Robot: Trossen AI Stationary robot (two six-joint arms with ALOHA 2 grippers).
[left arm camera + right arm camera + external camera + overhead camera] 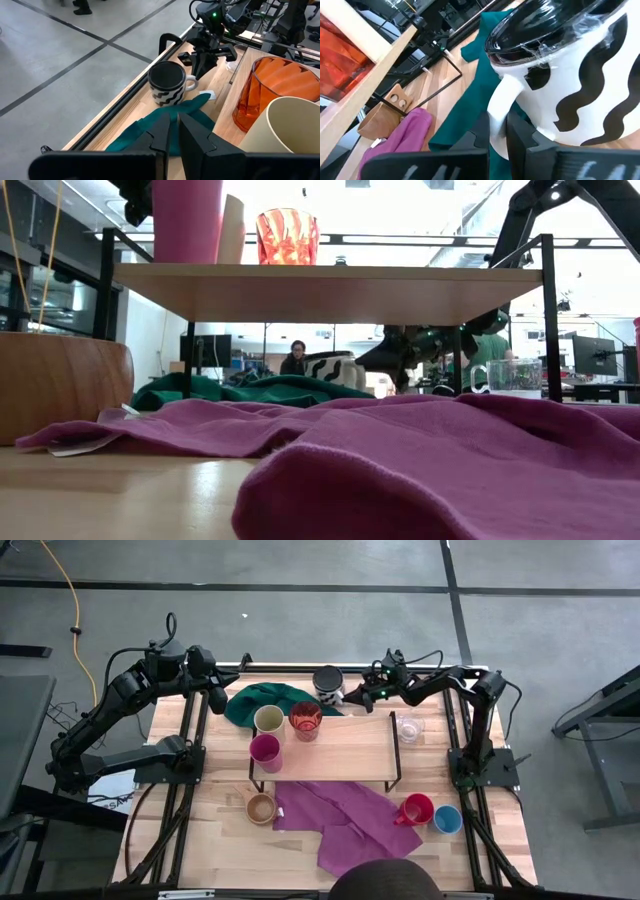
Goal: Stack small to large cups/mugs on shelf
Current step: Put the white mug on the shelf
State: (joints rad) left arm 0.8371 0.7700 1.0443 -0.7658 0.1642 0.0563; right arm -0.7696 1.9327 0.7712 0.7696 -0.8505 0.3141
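Note:
The black-and-white striped mug [328, 683] stands upright on its base near the table's far edge, beside the green cloth [262, 700]. My right gripper [497, 125] reaches it from the right and is shut on its handle. On the shelf [350, 750] stand the cream cup [268, 720], the translucent red cup [305, 720] and the magenta cup [265, 752]. The clear glass [408, 728] stands on the table by the shelf's right end. My left gripper [172, 132] hangs shut above the green cloth at the far left, touching nothing. My right gripper pinches the mug's white handle [502, 100] between its two fingers. The fingers come nearly level from the table's right side, slanting a little downward. The mug [167, 82] stands upright with its base on the table.
The tan wooden cup [261, 808] stands near the front left, the red handled mug [415, 810] and the blue cup [447, 819] near the front right. A purple cloth [345, 825] lies in front of the shelf. A person's head [385, 883] shows at the near edge.

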